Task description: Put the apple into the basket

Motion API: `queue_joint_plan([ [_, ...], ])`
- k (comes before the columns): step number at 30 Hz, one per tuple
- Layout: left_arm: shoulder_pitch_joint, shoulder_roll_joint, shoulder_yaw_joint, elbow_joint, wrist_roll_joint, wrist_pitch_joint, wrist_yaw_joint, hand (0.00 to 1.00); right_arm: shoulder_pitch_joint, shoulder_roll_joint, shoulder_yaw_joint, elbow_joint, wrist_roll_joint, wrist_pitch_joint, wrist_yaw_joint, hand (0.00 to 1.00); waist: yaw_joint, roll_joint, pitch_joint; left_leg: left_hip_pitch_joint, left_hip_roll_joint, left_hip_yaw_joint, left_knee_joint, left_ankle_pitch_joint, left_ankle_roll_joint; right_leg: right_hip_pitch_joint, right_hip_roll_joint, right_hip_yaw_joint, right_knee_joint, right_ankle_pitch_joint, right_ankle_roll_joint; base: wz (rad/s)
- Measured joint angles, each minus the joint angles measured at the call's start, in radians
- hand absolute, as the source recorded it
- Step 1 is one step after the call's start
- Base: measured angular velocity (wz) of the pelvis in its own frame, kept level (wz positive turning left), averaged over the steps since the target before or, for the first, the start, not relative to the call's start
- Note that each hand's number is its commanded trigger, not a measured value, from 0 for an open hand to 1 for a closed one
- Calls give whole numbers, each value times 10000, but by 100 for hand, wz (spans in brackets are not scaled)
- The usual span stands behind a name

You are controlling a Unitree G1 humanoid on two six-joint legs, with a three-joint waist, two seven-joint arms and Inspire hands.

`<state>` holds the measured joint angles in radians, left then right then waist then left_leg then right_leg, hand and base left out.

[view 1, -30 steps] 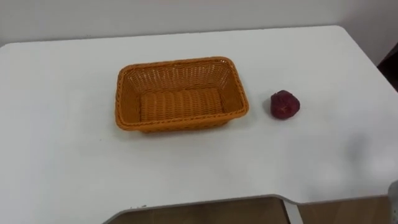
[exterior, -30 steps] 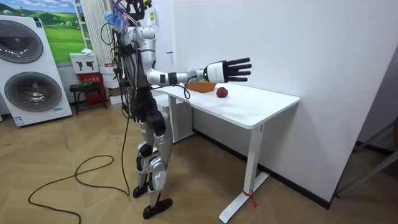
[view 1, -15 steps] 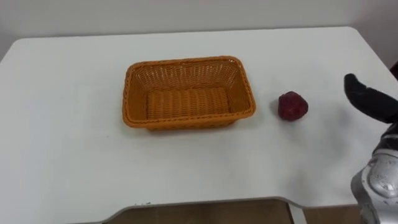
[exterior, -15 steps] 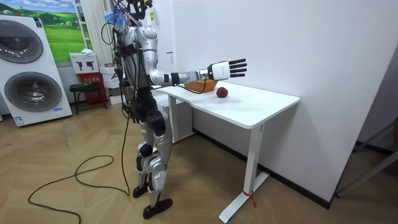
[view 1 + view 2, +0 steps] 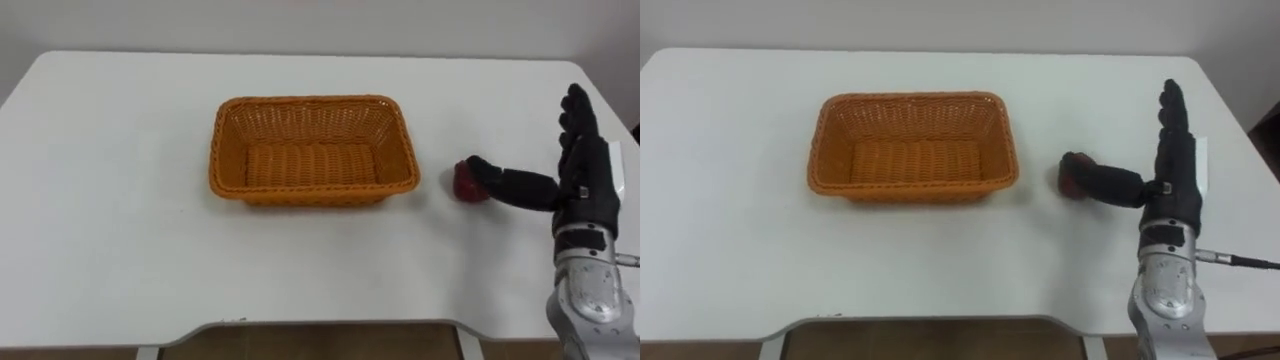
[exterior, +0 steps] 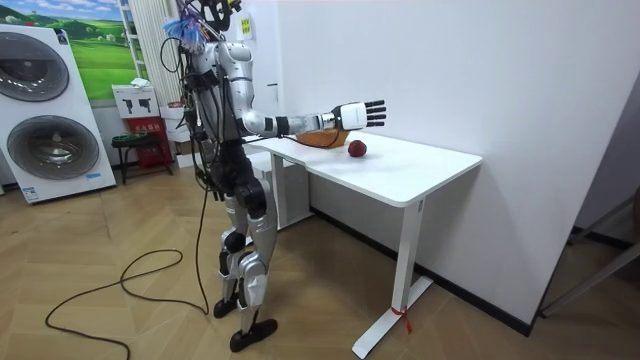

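In the left eye view my right hand [image 5: 583,180] is spread wide, fingers straight and thumb stretched out, holding nothing. The apple [image 5: 466,183] lies on the table [image 5: 120,200] at my thumb's tip, with the basket [image 5: 313,150] beyond it. In the room view I stand at the table, hand above the apple. In the right eye view my thumb tip overlaps the apple.

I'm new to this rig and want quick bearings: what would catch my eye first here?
An empty orange basket sits in the middle of the white table. To its right lies a red apple. The right hand hovers open beside it, and its thumb overlaps the apple in the eye views.
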<state>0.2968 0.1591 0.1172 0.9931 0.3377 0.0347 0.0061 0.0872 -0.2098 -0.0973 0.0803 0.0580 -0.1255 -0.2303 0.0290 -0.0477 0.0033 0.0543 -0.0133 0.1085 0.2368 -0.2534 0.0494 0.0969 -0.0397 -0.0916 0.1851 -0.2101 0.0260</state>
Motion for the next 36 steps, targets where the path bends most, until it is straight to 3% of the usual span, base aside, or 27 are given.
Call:
queue_joint_plan([
  [13, -44, 80, -182, 186, -16, -9, 6, 0, -91, -323, 371, 1186, 18, 160, 1218, 0, 52, 57, -4, -37, -2, -91, 20, 2, -1, 10, -21, -213, -4, 4, -2, 1],
  [17, -47, 98, -178, 207, -11, -7, -33, 0, -345, -456, 351, 2121, 46, 176, 1561, 0, 12, 33, -5, -36, -12, -206, 21, 4, -1, 63, -48, -562, -7, 4, -2, 8],
  [24, -58, 188, -136, 224, -12, -5, -197, 0, -768, -748, 330, 3029, 68, 182, 2031, 0, 21, -45, 32, 57, -7, -296, 6, 25, -15, 209, -45, -680, -43, 4, -2, 5],
  [33, -108, 211, 25, 488, 103, -6, -638, 0, -1015, -826, 294, 3447, 23, 171, 2370, 0, 61, -103, 20, 57, -20, -317, 11, 26, -19, 291, -53, -782, -166, 10, -10, 0],
  [36, -134, 211, 26, 486, 277, -6, -684, 0, -1286, -1034, 296, 3843, 53, 168, 2482, 0, 70, -108, 15, 63, -21, -319, 29, 26, -19, 301, -60, -790, -162, 11, -10, 0],
])
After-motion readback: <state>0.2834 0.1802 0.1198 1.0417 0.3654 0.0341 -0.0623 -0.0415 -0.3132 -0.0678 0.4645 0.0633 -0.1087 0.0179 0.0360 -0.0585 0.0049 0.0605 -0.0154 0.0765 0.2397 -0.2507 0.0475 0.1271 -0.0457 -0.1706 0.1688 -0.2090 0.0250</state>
